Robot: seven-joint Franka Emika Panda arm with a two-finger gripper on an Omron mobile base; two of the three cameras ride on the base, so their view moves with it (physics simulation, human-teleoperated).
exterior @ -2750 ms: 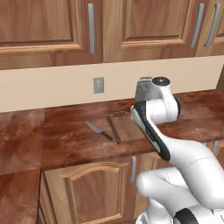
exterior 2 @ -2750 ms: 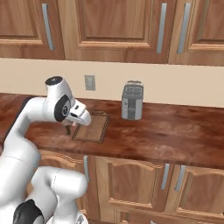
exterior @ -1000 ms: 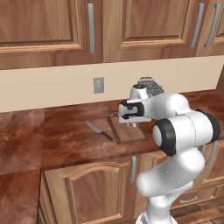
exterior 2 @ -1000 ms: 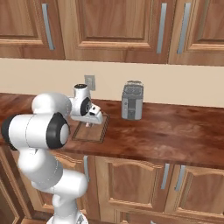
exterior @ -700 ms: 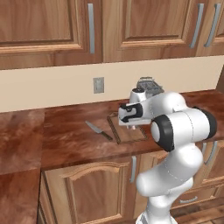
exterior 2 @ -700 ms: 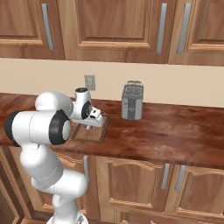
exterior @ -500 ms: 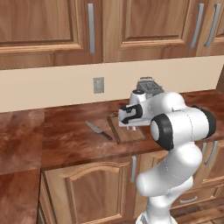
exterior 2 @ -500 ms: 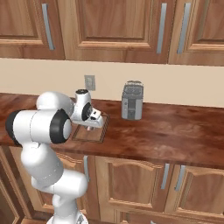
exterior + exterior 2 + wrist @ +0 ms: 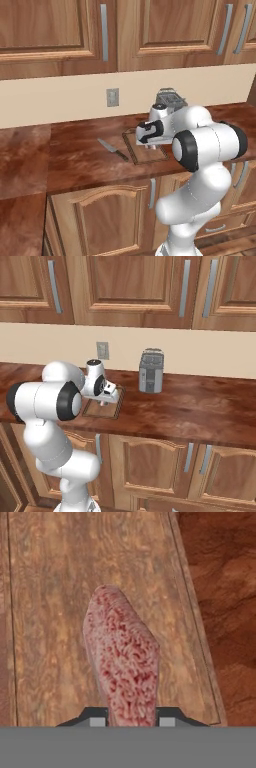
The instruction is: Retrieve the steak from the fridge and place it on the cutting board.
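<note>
We see the pincer clamped on the steak, low over the cutting board on the counter. A knife lies just left of the board, a toaster stands to its right.

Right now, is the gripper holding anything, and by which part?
Yes: the gripper is shut on the steak, with a finger on each side of its near end. The rest of the slab reaches out over the cutting board.
</note>
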